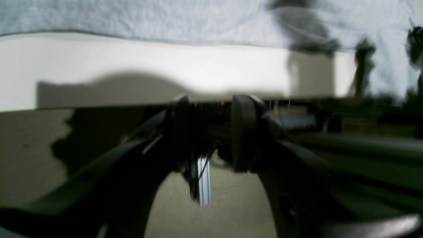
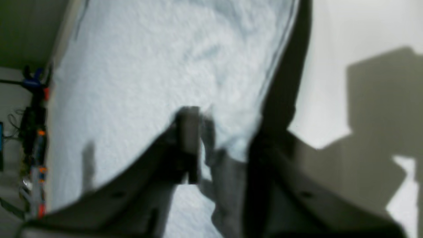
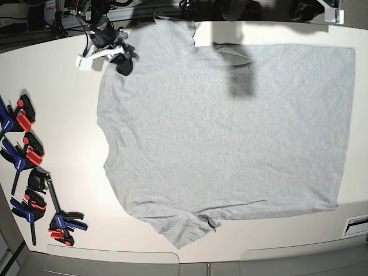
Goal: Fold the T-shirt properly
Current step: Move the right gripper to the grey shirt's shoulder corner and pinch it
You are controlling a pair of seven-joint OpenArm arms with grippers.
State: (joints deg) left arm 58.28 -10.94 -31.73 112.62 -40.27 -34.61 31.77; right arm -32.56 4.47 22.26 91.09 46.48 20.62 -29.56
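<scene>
T-shirt (image 3: 230, 132), one, lies flat; right end effector (image 2: 218, 145) hovers above it, left end effector (image 1: 210, 132) gapes.

The T-shirt (image 3: 230, 132) lies spread on the table (image 3: 63, 144), clamps (image 3: 26, 155) at its left.

white table (image 3: 63, 149), blue-red clamps (image 3: 26, 152) at edge
</scene>
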